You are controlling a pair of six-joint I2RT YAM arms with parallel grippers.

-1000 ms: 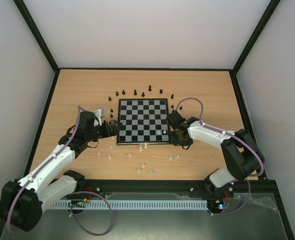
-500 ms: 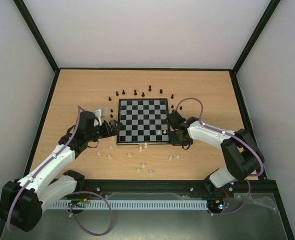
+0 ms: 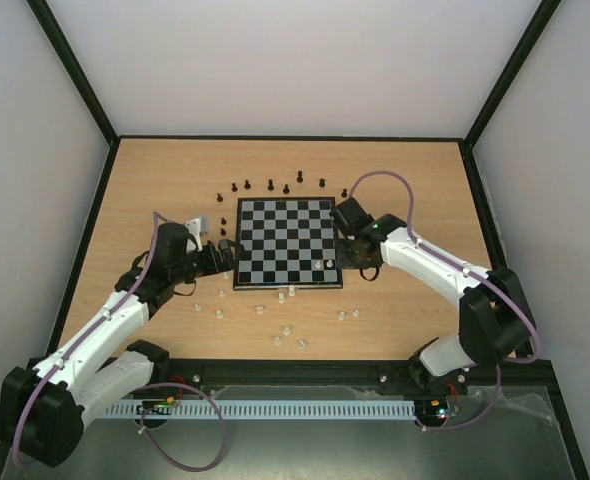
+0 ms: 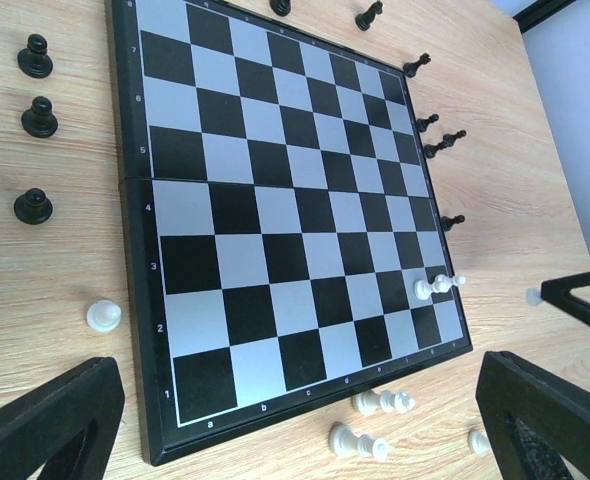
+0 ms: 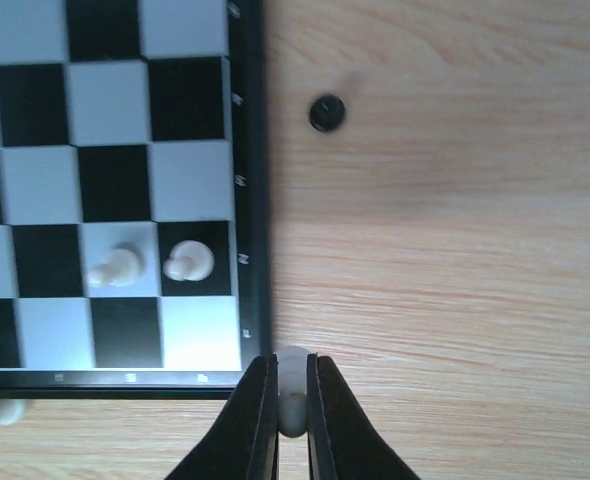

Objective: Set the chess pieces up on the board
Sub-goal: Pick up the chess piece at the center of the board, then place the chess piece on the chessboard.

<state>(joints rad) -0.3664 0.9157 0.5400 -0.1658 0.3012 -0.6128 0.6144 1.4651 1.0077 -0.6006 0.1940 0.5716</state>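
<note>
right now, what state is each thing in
board: lying flat, nearly bare
left gripper: open, empty
right gripper: shut on the held white piece
held white piece: clamped, just off the board's corner
two white pieces: on the board, near its edge
black pieces: off the board, on the table
loose white pieces: off the board, standing upright

The board [image 4: 275,200] is mostly open; two white pieces [image 5: 188,262] block its near right corner, and black pieces [image 3: 271,184] ring the far side.
</note>
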